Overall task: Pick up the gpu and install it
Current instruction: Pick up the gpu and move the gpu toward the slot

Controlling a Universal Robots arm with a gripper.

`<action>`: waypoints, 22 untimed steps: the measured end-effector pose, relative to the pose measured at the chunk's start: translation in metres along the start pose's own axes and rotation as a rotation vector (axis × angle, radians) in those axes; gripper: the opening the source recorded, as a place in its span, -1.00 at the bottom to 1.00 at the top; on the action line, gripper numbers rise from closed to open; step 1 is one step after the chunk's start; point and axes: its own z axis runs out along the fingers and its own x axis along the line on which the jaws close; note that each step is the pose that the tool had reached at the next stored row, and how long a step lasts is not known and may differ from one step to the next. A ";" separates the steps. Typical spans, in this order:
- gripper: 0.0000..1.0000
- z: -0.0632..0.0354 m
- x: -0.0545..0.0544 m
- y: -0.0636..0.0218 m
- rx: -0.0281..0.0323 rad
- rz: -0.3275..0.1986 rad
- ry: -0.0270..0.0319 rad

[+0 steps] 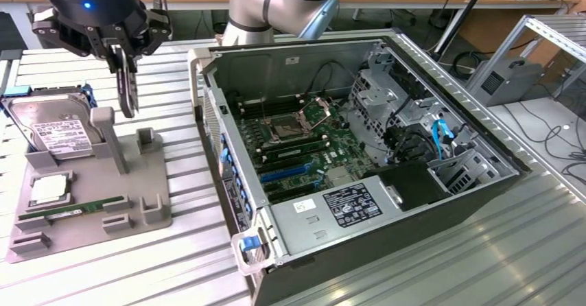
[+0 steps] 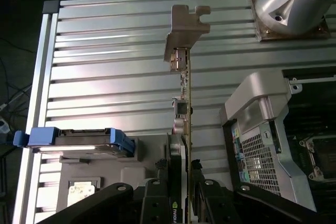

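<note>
- Upper left of the exterior view: the black two-fingered gripper (image 1: pixel 123 51) pinches the gpu (image 1: pixel 127 90), a thin, dark, rectangular expansion card. It grips the card's upper edge, with the jaws part-closed against both faces.
- The card hangs below the gripper, long axis roughly level, with its narrow silver metal bracket (image 2: pixel 185 30) at the far end.
- Its lower edge is just beside the tall post of the grey plastic parts holder (image 1: pixel 87 234); whether it has cleared the holder cannot be told.
- The open black tower case (image 1: pixel 412 230), its green motherboard (image 1: pixel 302 138) exposed, lies well apart toward the exterior view's right.
</note>
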 end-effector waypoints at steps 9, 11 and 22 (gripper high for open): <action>-0.47 -0.0106 0.000 0.0046 -0.0373 0.001 0.0029; -0.47 -0.0136 0.000 0.0059 -0.0486 0.001 0.0037; -0.47 -0.0283 0.000 0.0124 -0.1010 0.003 0.0076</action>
